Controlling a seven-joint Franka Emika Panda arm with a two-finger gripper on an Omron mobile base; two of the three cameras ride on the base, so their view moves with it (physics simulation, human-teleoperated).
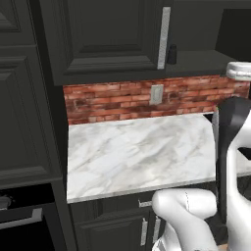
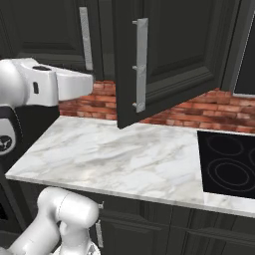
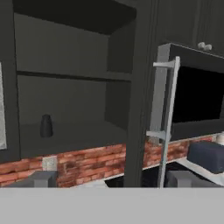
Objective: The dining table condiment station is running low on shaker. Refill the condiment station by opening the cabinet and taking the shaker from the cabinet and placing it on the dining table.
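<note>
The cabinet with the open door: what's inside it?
On the cabinet's lower shelf stands one small dark shaker, near the left. The shelf above looks bare. The closed left door covers whatever lies behind it.

arm (image 2: 30, 89): glossy white rounded shells; dark, near-black joints between segments | elbow: bulbous white housing (thin seam line visible) | markings: small dark slot, round emblem on a dark joint

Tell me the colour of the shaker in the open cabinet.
Black; the shaker shows best in the hand view.
</note>
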